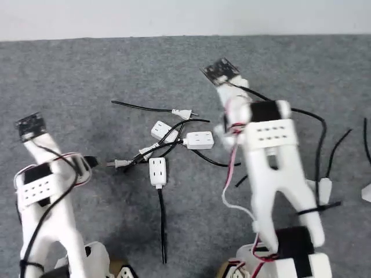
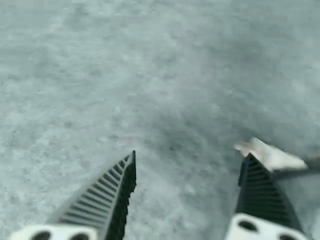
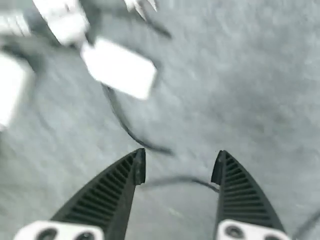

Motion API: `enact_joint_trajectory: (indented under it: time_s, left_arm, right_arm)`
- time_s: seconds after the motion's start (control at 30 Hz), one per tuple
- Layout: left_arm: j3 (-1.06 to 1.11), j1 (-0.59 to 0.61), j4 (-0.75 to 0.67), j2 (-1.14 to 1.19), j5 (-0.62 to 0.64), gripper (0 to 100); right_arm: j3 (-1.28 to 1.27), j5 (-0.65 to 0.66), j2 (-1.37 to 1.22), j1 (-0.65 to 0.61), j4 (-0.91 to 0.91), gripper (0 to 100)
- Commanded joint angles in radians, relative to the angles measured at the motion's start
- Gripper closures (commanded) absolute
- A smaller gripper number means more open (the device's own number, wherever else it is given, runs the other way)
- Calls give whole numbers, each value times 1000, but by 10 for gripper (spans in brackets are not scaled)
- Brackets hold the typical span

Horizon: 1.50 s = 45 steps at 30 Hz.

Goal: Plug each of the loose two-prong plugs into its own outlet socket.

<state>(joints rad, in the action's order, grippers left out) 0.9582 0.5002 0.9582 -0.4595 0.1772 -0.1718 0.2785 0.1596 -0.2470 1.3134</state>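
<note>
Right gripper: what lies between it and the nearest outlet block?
Right wrist view: a black cable lies across the stretch between the right gripper and the outlet block.

In the right wrist view the outlet sockets (image 3: 119, 67) are smearing into white blocks, slots too blurred to tell, one block (image 3: 10, 90) running off the edge. In the left wrist view a pale plug (image 2: 272, 156) is blurring, its front end at the tip of one of the fingers (image 2: 260, 195). At 3 o'clock in the high view the frame is cutting off a white object (image 1: 366, 194).
</note>
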Motion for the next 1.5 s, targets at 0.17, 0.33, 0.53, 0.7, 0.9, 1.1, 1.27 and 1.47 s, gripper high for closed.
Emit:
enact_joint_trajectory:
  time_s: [0.17,0.33,0.53,0.7,0.9,1.1,1.27,1.47]
  left_arm:
    - [-219,83,-40,302,-8,679]
    - [-372,100,-35,494,-8,679]
    - [-412,104,-12,534,-8,679]
    - [-410,118,-9,537,-8,679]
    - [-410,117,-9,542,-8,679]
    - [-410,115,-9,542,-8,679]
    - [-409,115,-9,542,-8,679]
    - [-409,115,-8,542,-8,679]
  right_arm:
    - [35,-525,-64,-188,-209,853]
    - [35,-787,-143,-246,-295,897]
    - [32,-815,-226,-355,-380,855]
    - [35,-697,-318,-323,-458,854]
    - [40,-729,-397,-318,-575,854]
    - [40,-729,-409,-348,-662,854]
    - [40,-729,-452,-312,-662,854]
    - [157,-729,-550,-282,-602,854]
